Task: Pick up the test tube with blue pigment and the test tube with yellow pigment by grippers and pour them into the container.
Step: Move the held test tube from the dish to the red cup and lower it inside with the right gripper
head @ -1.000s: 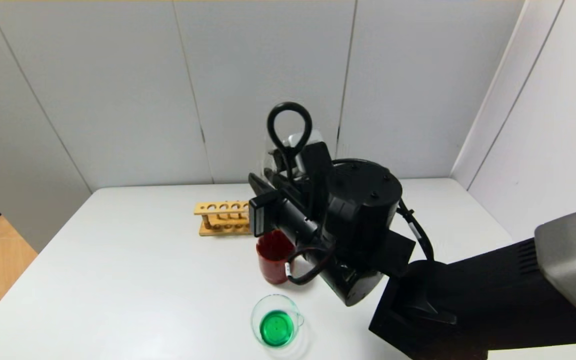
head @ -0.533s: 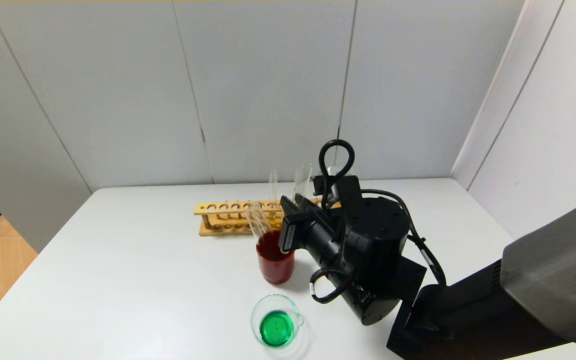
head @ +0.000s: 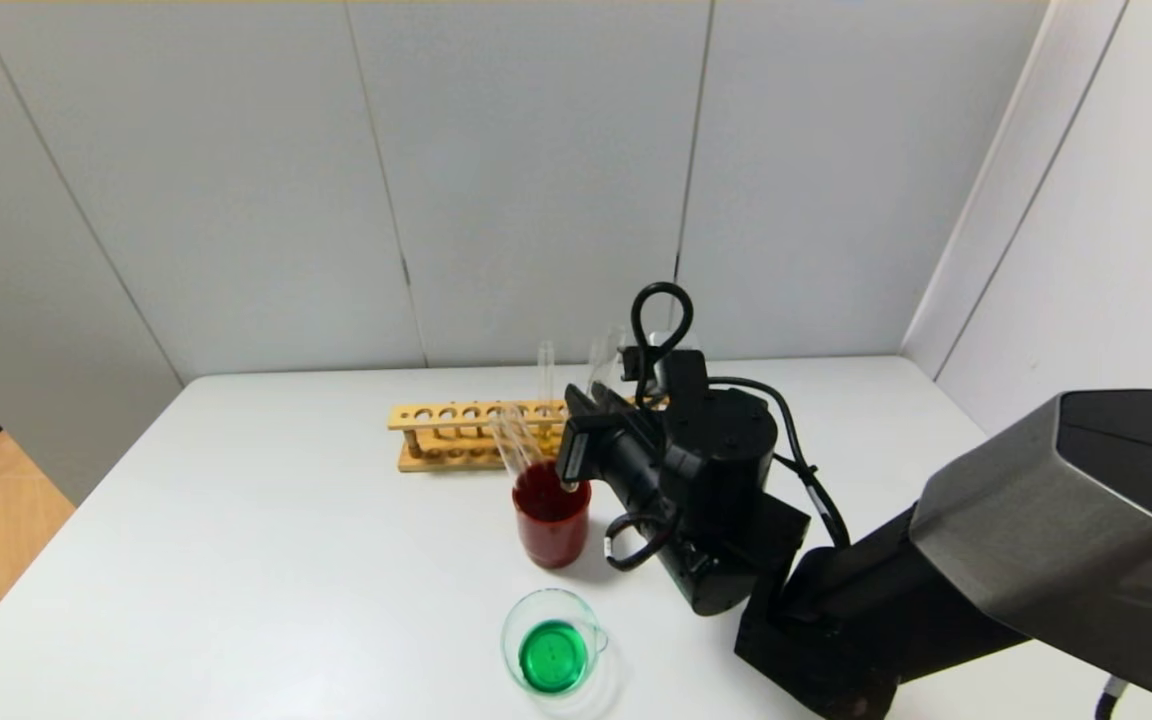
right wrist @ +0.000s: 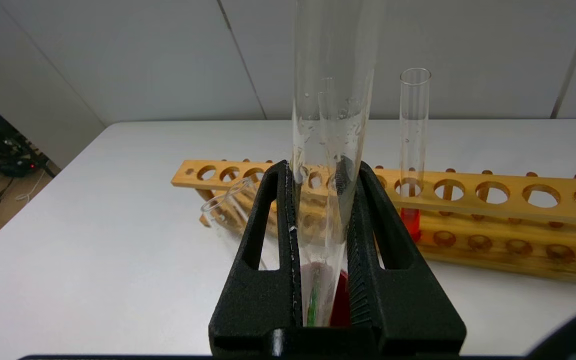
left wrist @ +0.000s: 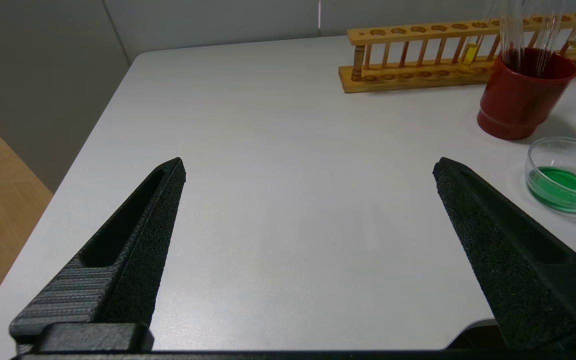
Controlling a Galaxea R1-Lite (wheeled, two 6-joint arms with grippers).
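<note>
My right gripper [head: 584, 415] [right wrist: 321, 167] is shut on a clear test tube [head: 599, 370] [right wrist: 330, 115]. The tube stands nearly upright with its tip down inside the dark red cup [head: 551, 525] [right wrist: 340, 300]. It is almost empty, with droplets and a greenish trace at the tip, so I cannot tell if it is the blue or the yellow tube. Two other empty tubes lean in the cup. The container [head: 546, 603] [left wrist: 558, 147], a low glass beaker, holds green liquid in front of the cup. My left gripper [left wrist: 310, 162] is open and empty over the table's front left.
A wooden tube rack [head: 441, 435] [left wrist: 403, 82] [right wrist: 518, 200] lies behind the cup. A tube with red-orange liquid [head: 545, 375] [right wrist: 413, 150] stands in it. The white table [head: 266, 540] ends at wall panels behind and to the right.
My right arm has come down and away from the head camera with the tube, uncovering the rack. The tube's tip has gone into the red cup. The beaker has not moved.
</note>
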